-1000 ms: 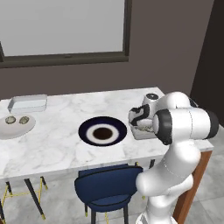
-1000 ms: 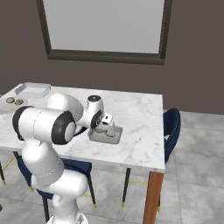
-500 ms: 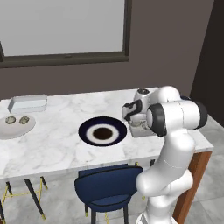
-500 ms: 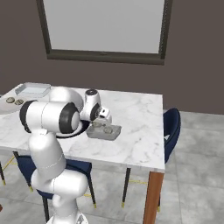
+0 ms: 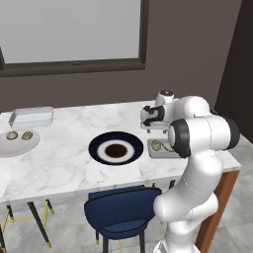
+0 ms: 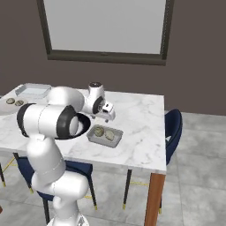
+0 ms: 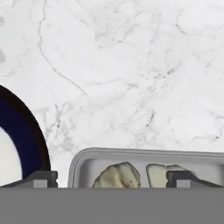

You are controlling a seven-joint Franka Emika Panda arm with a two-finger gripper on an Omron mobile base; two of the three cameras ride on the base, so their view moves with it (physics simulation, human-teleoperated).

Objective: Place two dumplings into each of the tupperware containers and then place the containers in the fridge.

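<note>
One tupperware container (image 6: pixel 115 140) lies on the marble table by the arm, with two olive-tan dumplings (image 6: pixel 99 131) (image 6: pixel 110 135) inside. My gripper (image 6: pixel 107 117) hangs open just above its far edge, holding nothing. In the hand view the container rim (image 7: pixel 131 152) and both dumplings (image 7: pixel 117 176) (image 7: pixel 159 174) sit between the fingertips (image 7: pixel 41 178). In the left base view the gripper (image 5: pixel 153 127) hovers over the container (image 5: pixel 150 151). A second container (image 5: pixel 29 117) stands empty at the far left. Two more dumplings (image 5: pixel 12 135) (image 5: pixel 27 135) rest on a pale plate (image 5: pixel 12 148). The fridge is out of view.
A navy-and-white plate (image 5: pixel 99 148) with a brown centre lies mid-table, just left of the near container. A blue chair (image 5: pixel 118 212) is tucked under the table's near side and another (image 6: pixel 173 128) stands at its right end. A window fills the wall behind.
My hand has lifted off the near container and drawn back a little toward the wall. Its jaws have spread slightly wider.
</note>
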